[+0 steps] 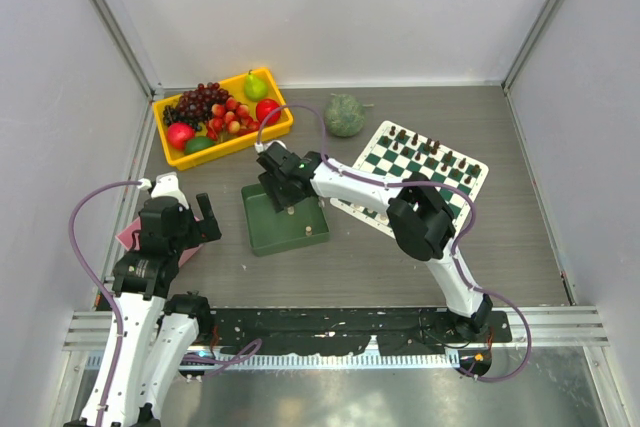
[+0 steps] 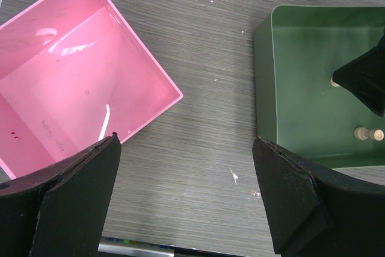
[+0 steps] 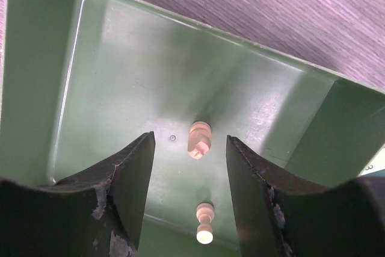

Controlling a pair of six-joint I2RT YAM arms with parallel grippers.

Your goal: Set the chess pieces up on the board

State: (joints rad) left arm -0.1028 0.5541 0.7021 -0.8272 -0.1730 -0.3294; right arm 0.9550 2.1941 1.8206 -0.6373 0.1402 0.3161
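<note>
A grey wood-grain surface (image 1: 380,267) lies between pale walls (image 1: 60,97). The right jaws reach into the green tray (image 3: 90,88), parted either side of a cream chess piece (image 3: 199,139) on its floor, touching nothing; a second cream piece (image 3: 204,224) lies close by. The checkered board (image 1: 392,162), just beside the tray, carries dark pieces (image 1: 401,134). The left jaws hang spread and empty between the pink tray (image 2: 72,76) and the green one.

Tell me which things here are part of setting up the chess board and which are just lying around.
Part of the job: two cream chess pieces; dark green square tray holding them; green-and-white checkered board.
Lying about: yellow plastic bin of fruit; pink square tray; round green fruit.
</note>
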